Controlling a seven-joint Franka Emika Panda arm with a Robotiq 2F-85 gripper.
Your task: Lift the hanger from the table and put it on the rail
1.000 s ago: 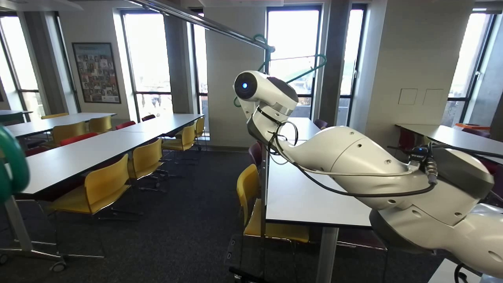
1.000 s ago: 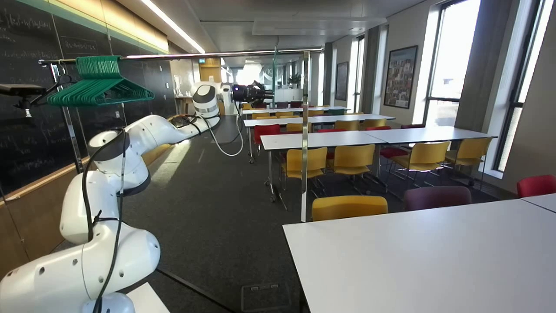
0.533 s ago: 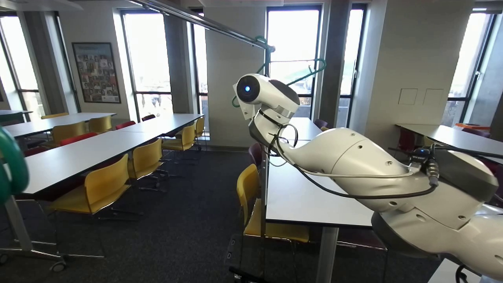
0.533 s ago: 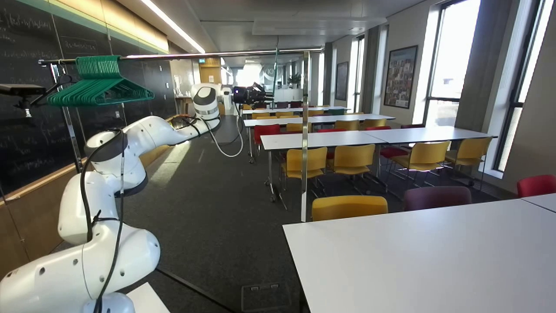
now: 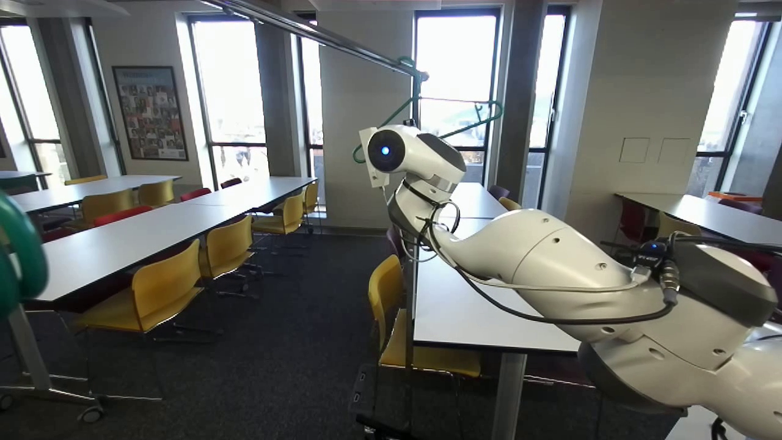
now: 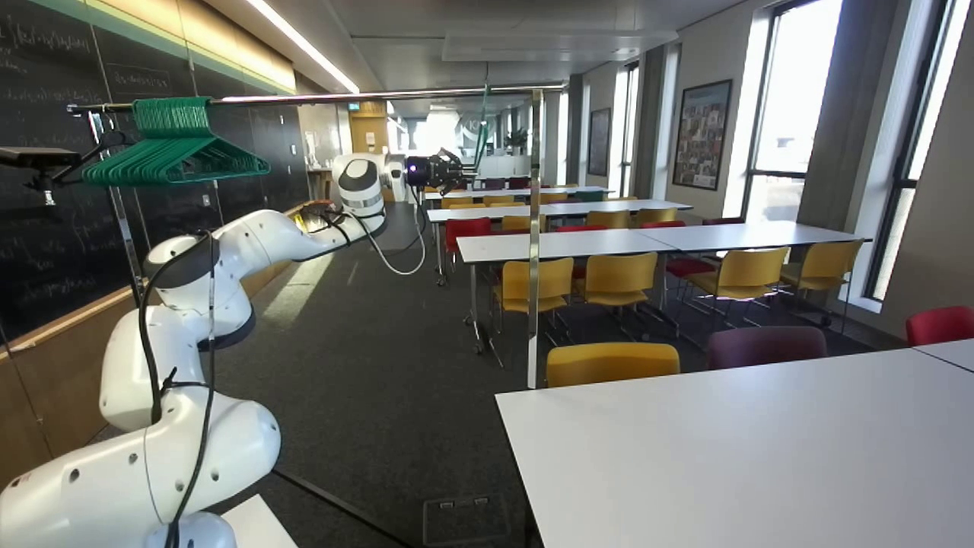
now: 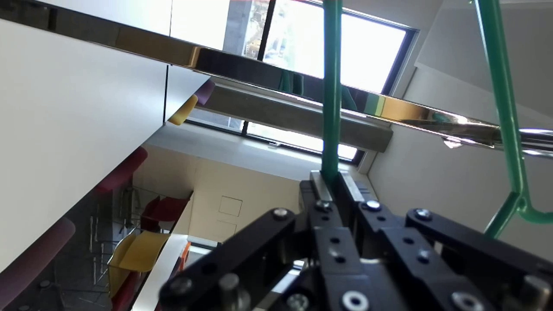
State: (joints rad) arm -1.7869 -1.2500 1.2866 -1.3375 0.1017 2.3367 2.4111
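Note:
The green-teal hanger (image 5: 470, 127) is up at the end of the grey metal rail (image 5: 342, 43). Its hook shows over the rail there, but contact is hard to tell. In an exterior view the hanger (image 6: 482, 133) appears edge-on below the rail (image 6: 319, 98), its lower end tilted toward the arm. My gripper (image 6: 470, 173) holds that lower end. In the wrist view the fingertips (image 7: 332, 181) are closed around one bar of the hanger (image 7: 332, 86); the rail (image 7: 538, 137) is at the right. The white table (image 6: 730, 457) (image 5: 489, 305) stands lower, also seen below the arm.
Several green hangers (image 6: 171, 164) hang together at the rail's far end. An upright metal post (image 6: 534, 251) stands close beside the hanger and crosses the wrist view (image 7: 242, 65). Yellow chairs (image 6: 612, 361) and more white tables (image 5: 134, 235) stand around.
The arm has moved lower, with a slight draw back. The hanger's body has come down with it and now tilts, while its hook stays near the rail's end.

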